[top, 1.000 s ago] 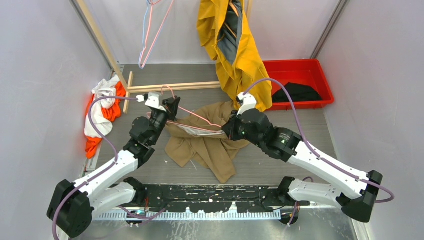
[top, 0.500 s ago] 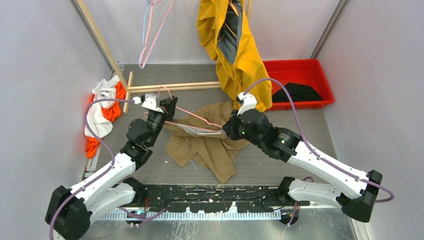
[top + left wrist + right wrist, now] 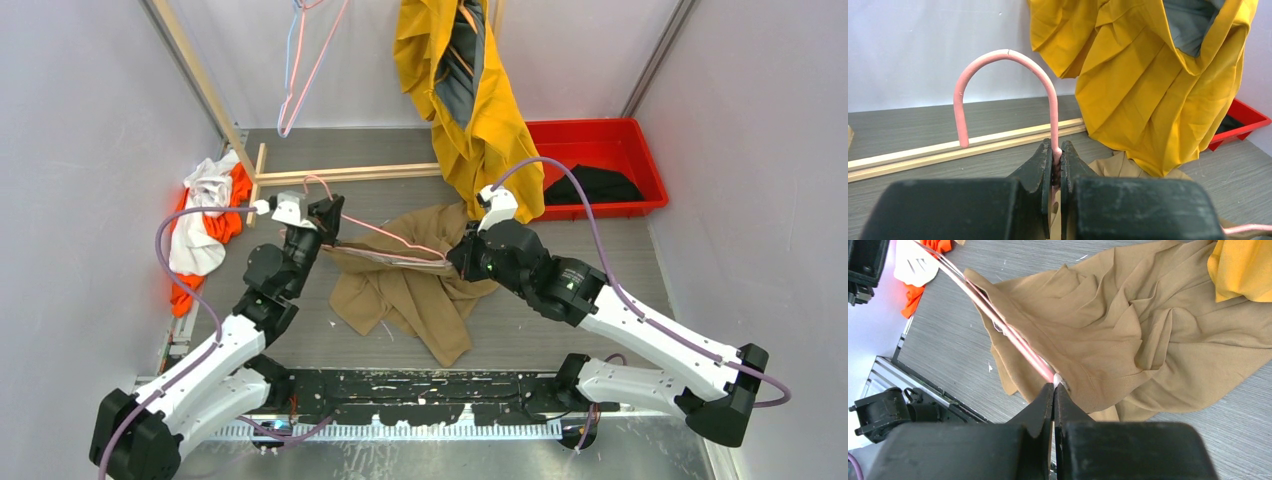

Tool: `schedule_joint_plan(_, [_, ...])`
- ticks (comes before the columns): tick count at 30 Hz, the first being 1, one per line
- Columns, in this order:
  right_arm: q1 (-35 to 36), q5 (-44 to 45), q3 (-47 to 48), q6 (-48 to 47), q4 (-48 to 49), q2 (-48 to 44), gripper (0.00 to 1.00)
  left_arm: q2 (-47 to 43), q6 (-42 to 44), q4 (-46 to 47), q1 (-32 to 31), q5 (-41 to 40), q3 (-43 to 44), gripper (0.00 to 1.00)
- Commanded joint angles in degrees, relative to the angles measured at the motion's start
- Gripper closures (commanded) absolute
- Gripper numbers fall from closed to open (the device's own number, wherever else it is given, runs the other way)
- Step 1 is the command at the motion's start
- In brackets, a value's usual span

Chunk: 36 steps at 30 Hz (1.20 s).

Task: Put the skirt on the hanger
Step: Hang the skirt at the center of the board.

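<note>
Top external view: the left pincer point(image 3: 330, 212), left of centre in the frame, is clamping shut on the neck of the pink wire hanger point(image 3: 385, 232), just below its hook. The right pincer point(image 3: 457, 262), at centre, is pinching closed on the opposite end of the same hanger. Whether cloth is caught there too cannot be told. The hanger is spanning the gap between the two pincers, and its wire is running along the upper edge of the tan fabric skirt point(image 3: 420, 300). The rest of the skirt is lying crumpled on the grey wood-grain surface point(image 3: 560, 330), spreading from the centre towards the lower centre of the frame.

Left wrist view: the curved hook is rising upright above the closed fingers.

Right wrist view: the wire is leading away to the upper left, touching the skirt's folded hem.

A yellow pleated garment point(image 3: 480, 100) is hanging at upper centre, its lower edge reaching down just behind the skirt. A red plastic bin point(image 3: 640, 160) holding dark cloth is sitting at upper right. Pale wooden slats point(image 3: 350, 174) are lying across the upper middle. An orange-and-white cloth bundle point(image 3: 205, 230) is lying at the left edge.
</note>
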Motion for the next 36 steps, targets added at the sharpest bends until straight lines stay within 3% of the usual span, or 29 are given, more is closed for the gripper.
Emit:
schedule_joint_plan(1, [-0.1, 3.1, 0.5, 0.6, 2.4, -1.7, 0.94, -2.6, 0.6, 2.1, 1.0, -0.3, 0.1, 1.00])
schedule_joint_plan(11, [-0.1, 2.9, 0.6, 0.9, 3.2, -1.3, 0.94, -1.4, -1.2, 2.2, 1.2, 1.1, 0.8, 1.00])
schedule_joint_plan(36, [2.9, 0.5, 1.2, 1.9, 4.7, 1.9, 0.95, 6.3, -1.2, 9.8, 1.2, -4.4, 2.4, 1.00])
